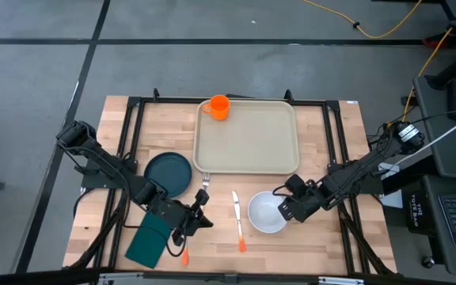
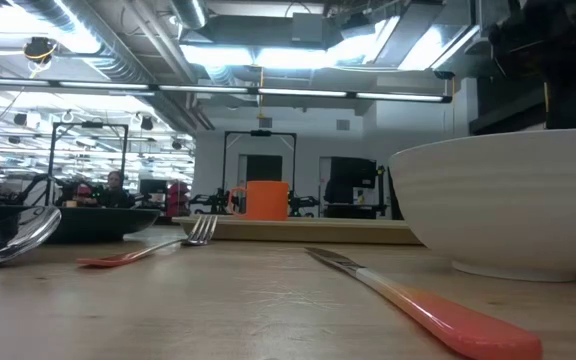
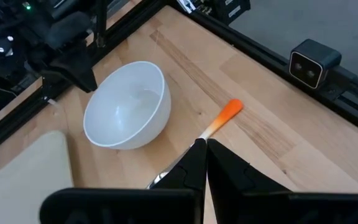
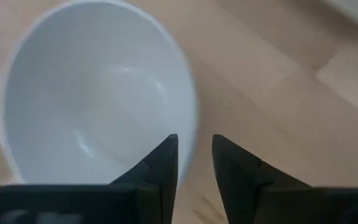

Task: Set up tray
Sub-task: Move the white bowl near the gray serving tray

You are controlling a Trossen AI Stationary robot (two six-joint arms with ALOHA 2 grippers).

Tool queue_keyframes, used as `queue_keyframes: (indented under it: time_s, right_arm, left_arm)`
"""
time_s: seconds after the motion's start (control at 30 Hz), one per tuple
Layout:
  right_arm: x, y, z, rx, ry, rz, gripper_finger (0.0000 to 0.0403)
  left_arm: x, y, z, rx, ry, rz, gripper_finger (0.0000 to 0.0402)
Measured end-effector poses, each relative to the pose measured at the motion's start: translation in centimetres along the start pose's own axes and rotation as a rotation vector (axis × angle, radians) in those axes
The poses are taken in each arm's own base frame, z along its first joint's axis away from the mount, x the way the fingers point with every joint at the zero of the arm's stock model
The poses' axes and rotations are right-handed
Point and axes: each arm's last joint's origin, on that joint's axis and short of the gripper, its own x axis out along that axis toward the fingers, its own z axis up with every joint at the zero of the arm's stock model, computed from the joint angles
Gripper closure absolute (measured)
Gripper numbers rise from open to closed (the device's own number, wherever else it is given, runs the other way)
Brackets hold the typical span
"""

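The tray (image 1: 248, 136) lies at the far middle of the tabletop (image 1: 331, 237), with an orange cup (image 1: 218, 106) in its far left corner. The left gripper (image 1: 203, 212) is closed with nothing between its fingers, near the fork (image 1: 204, 188), just right of the green napkin (image 1: 149, 241) and teal plate (image 1: 168, 173). The right gripper (image 1: 282, 207) is partly open, its fingers above the rim of the white bowl (image 1: 265, 214). A knife (image 1: 237, 219) lies between the two grippers.
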Motion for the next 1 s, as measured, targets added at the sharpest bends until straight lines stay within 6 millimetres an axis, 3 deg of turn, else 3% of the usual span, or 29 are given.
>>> queue_keyframes:
  time_s: [1.0]
  right_arm:
    - [2.0, 0.5, -0.7, -0.014, 0.05, -0.046, 0.0298]
  left_arm:
    - [0.0, 0.0, 0.0, 0.001, -0.001, -0.001, 0.0394]
